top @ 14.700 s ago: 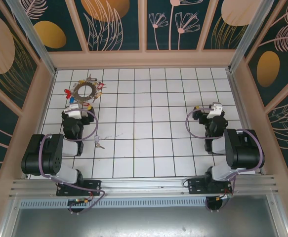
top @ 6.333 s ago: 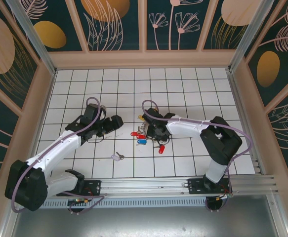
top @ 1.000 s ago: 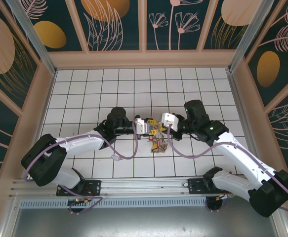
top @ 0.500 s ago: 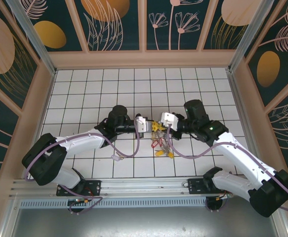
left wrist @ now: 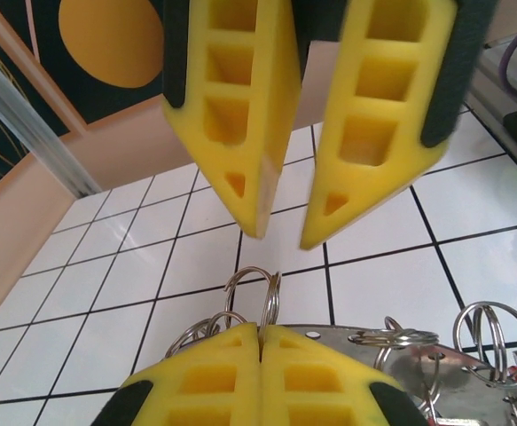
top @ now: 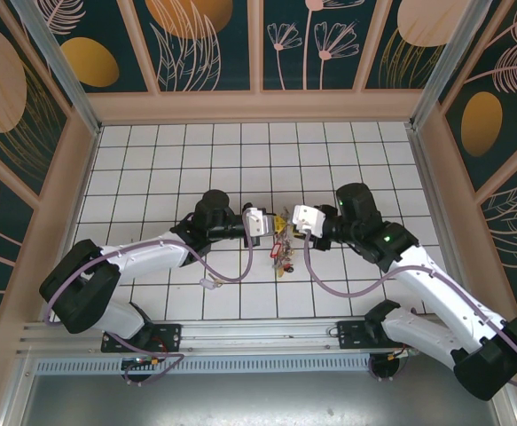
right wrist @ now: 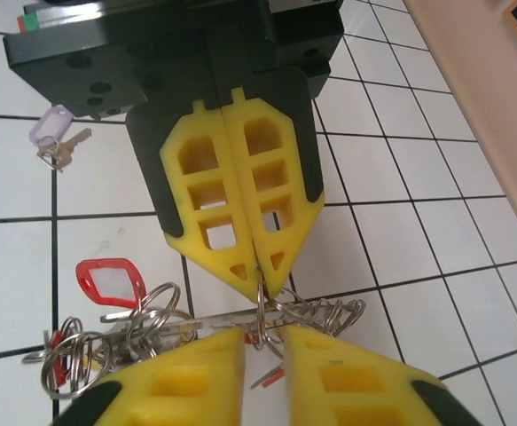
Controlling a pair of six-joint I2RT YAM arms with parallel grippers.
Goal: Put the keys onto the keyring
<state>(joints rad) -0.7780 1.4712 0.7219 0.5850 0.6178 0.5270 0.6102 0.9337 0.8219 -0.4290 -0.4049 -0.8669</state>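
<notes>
**Keyring pinched by the left gripper, one key lying loose**

Most of the job looks done. A cluster of small silvery keys [top: 282,257], some with red plastic tags [right wrist: 107,280], hangs from the large round grey metal keyring [left wrist: 435,373] by little wire loops. At least one is not on it: a small silvery key with a pale translucent tag [top: 209,283] lies on the white tiled table [top: 152,151], well apart from the keyring, on the left arm's side and nearer the bases. By my reading, that key has yet to be fetched and threaded.

Both arms reach inward with forearms stretched low, and their yellow-padded grippers meet tip to tip at the keyring. The left gripper [right wrist: 260,273] has its pads pressed together, pinching a small silvery wire loop [right wrist: 260,306] at the keyring's edge. The right gripper [left wrist: 282,238] faces it from the keyring's other side, its pads a narrow slit apart, with nothing between them. Whether the lowest keys touch the tiles I cannot tell.
</notes>
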